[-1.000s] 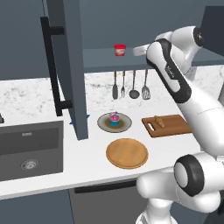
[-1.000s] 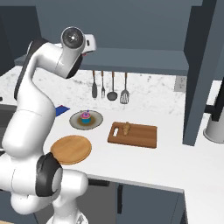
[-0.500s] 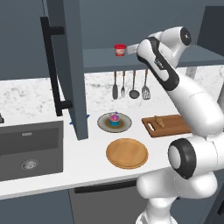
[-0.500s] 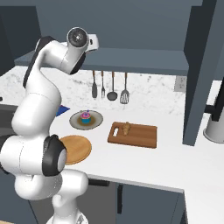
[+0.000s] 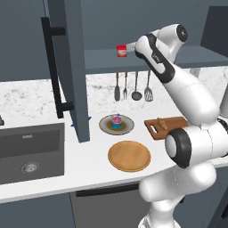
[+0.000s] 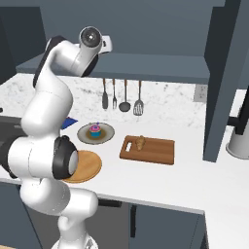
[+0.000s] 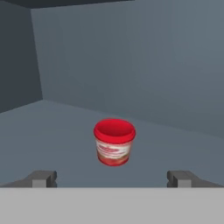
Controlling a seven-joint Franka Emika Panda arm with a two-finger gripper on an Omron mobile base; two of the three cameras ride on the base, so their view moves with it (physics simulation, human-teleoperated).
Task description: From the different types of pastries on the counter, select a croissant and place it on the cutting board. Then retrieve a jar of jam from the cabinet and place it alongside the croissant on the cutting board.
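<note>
Currently the gripper (image 7: 112, 178) is being held up at cabinet (image 5: 147, 58) shelf height, jaws spread wide, nothing gripped — in the hand view the two finger tips (image 7: 41, 178) are being seen far apart at the bottom, with the jar of jam (image 7: 114, 141) centred between them but further in, not touched. The jar is being shown upright on the shelf, red lid on top, pale band around the middle. In the left base view the jar of jam (image 5: 121, 50) is sitting well back from the front edge of the shelf, just beside the open cabinet door (image 5: 67, 67), with the arm's end pointed at it from the right.

On the counter (image 6: 194, 175), the cutting board (image 6: 155, 151) is lying toward the middle, and the croissant (image 6: 140, 142) is resting on it near its left short end — the handle-slot end. The croissant (image 5: 163, 123) is also being seen on the board in the left base view, clear of the arm. Left of the board, a cupcake (image 6: 95, 130) is being carried by a dark round plate (image 6: 108, 132). A round wooden plate (image 5: 129, 156) is lying near the counter's front edge. Utensils (image 6: 121, 95) are hanging on the wall at the counter's back edge. A sink (image 5: 31, 151) is set in at the left end.
</note>
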